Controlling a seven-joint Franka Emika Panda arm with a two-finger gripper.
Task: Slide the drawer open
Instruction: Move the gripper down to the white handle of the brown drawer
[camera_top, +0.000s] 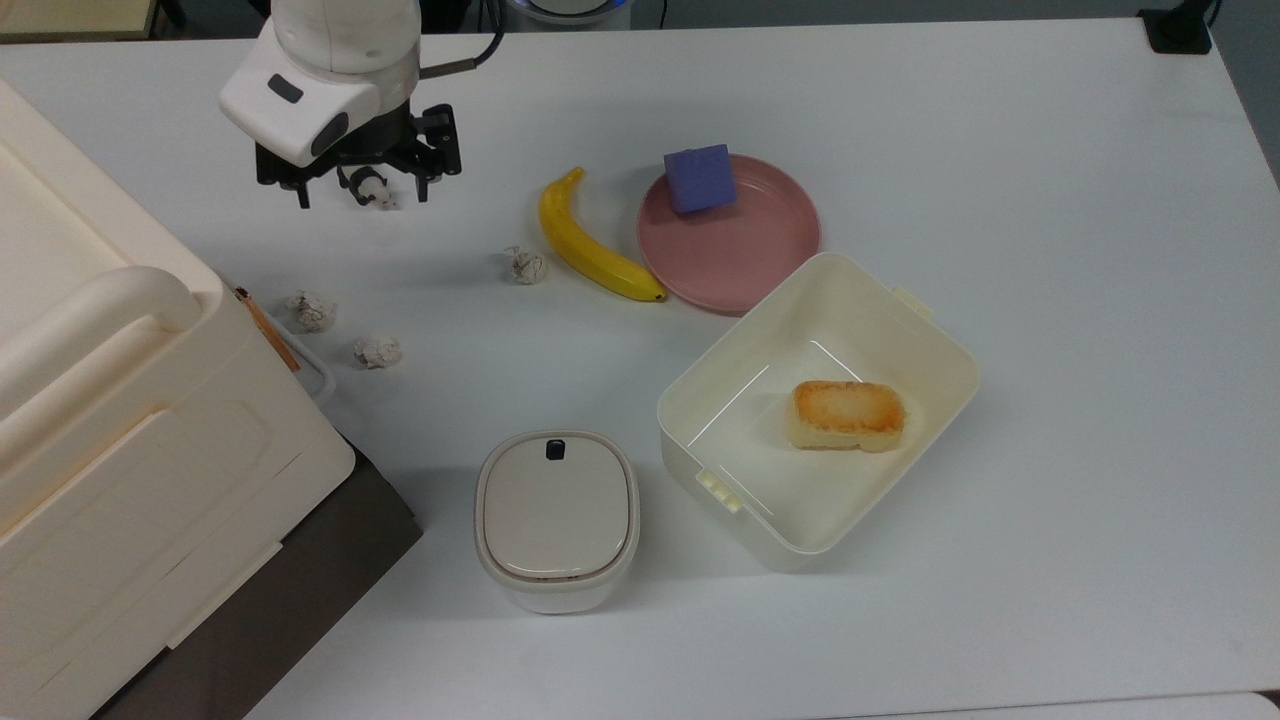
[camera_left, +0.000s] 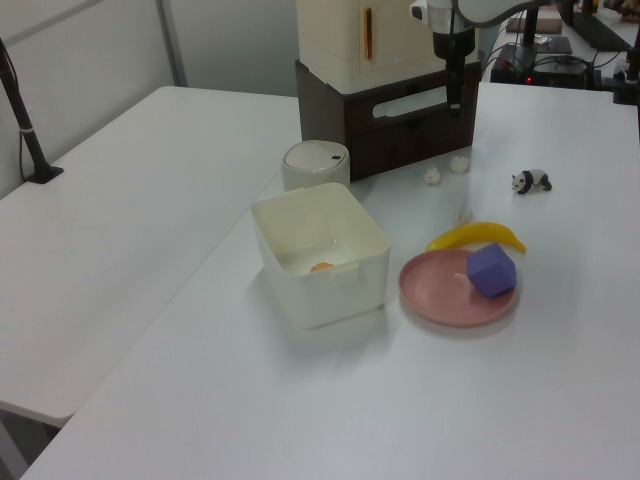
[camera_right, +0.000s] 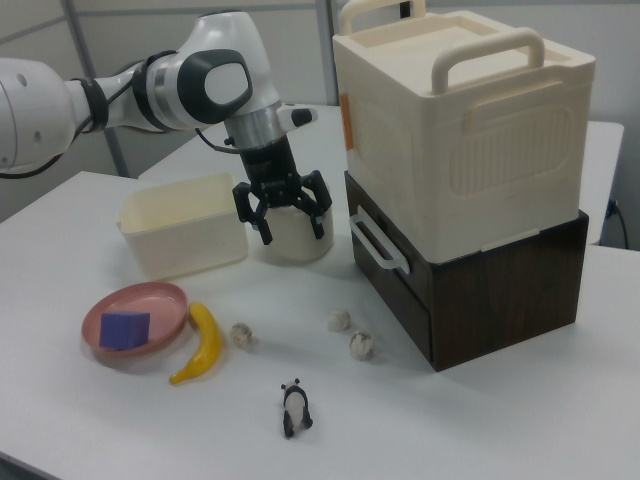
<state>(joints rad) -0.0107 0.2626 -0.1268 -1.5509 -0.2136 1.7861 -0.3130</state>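
Observation:
The drawer (camera_right: 395, 285) is the dark brown front panel under the cream cabinet (camera_right: 460, 130), sitting flush with its brown base, with a thin white loop handle (camera_right: 376, 244). In the left view the drawer (camera_left: 400, 125) faces the table with its handle (camera_left: 412, 102). In the top view the handle (camera_top: 318, 368) pokes out from under the cabinet. My gripper (camera_top: 362, 194) hangs open and empty above the toy panda, up and to the top view's right of the handle. It is also seen as the gripper (camera_right: 293, 231) to the right view's left of the handle and apart from it.
A toy panda (camera_right: 295, 410) and three crumpled paper balls (camera_top: 312, 310) (camera_top: 377, 350) (camera_top: 526, 265) lie in front of the drawer. Further off are a banana (camera_top: 590, 250), a pink plate (camera_top: 750, 260) with a purple block (camera_top: 700, 178), a cream box (camera_top: 940, 330) holding bread, and a lidded beige container (camera_top: 556, 518).

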